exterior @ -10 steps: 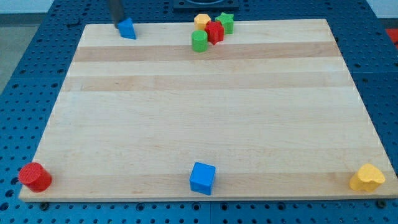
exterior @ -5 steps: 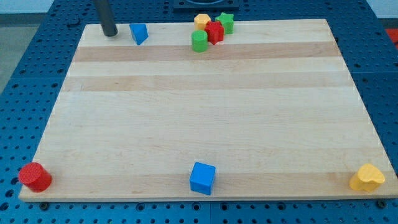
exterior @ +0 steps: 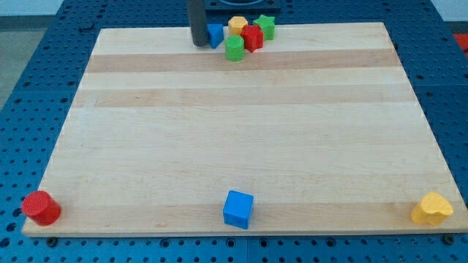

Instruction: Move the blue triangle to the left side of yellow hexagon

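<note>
While our rod has no hand to clench, my tip (exterior: pixel 199 42) presses the blue triangle's (exterior: pixel 215 33) left side. We see it at the far edge, just left of the yellow hexagon (exterior: pixel 237 24).

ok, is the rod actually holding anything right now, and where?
Nothing is held; the rod cannot grip. My tip is against the view's-left side of the blue triangle, which sits just left of the yellow hexagon.

Blue triangle (exterior: pixel 215 33) near the view's top, just left of yellow hexagon (exterior: pixel 237 24)
</note>
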